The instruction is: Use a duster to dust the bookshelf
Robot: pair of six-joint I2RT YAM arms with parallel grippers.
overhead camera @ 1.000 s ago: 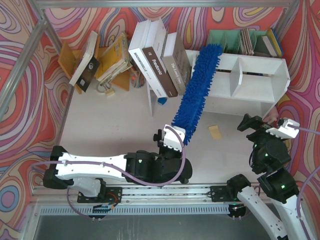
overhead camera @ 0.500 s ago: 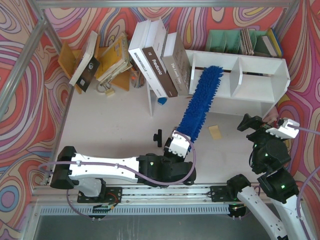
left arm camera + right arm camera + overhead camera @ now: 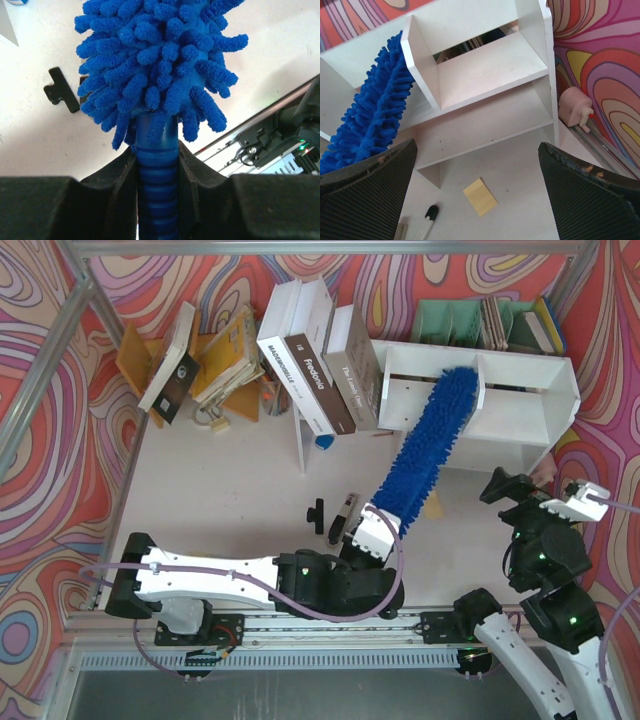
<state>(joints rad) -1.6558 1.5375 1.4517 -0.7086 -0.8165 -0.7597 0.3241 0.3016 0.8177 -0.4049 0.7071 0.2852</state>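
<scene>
The white bookshelf (image 3: 520, 425) stands at the back right, two cubbies split by a divider; it also shows in the right wrist view (image 3: 485, 70). The blue fluffy duster (image 3: 430, 445) slants from my left gripper up into the left cubby, its tip next to the divider. It also shows in the right wrist view (image 3: 375, 115). My left gripper (image 3: 375, 530) is shut on the duster's ribbed blue handle (image 3: 157, 175). My right gripper (image 3: 545, 495) is open and empty, in front of the shelf's right end, its fingers (image 3: 365, 195) wide apart.
Large books (image 3: 310, 350) lean on a thin white board left of the shelf. A green rack of books (image 3: 490, 320) stands behind it. A yellow note (image 3: 480, 196), a black-tipped tool (image 3: 429, 215), a black clip (image 3: 317, 515) and a pink dispenser (image 3: 574, 107) lie on the table.
My left arm has swung the duster to the right, its tip moving from the middle of the left cubby to the divider. My right gripper has barely moved.
</scene>
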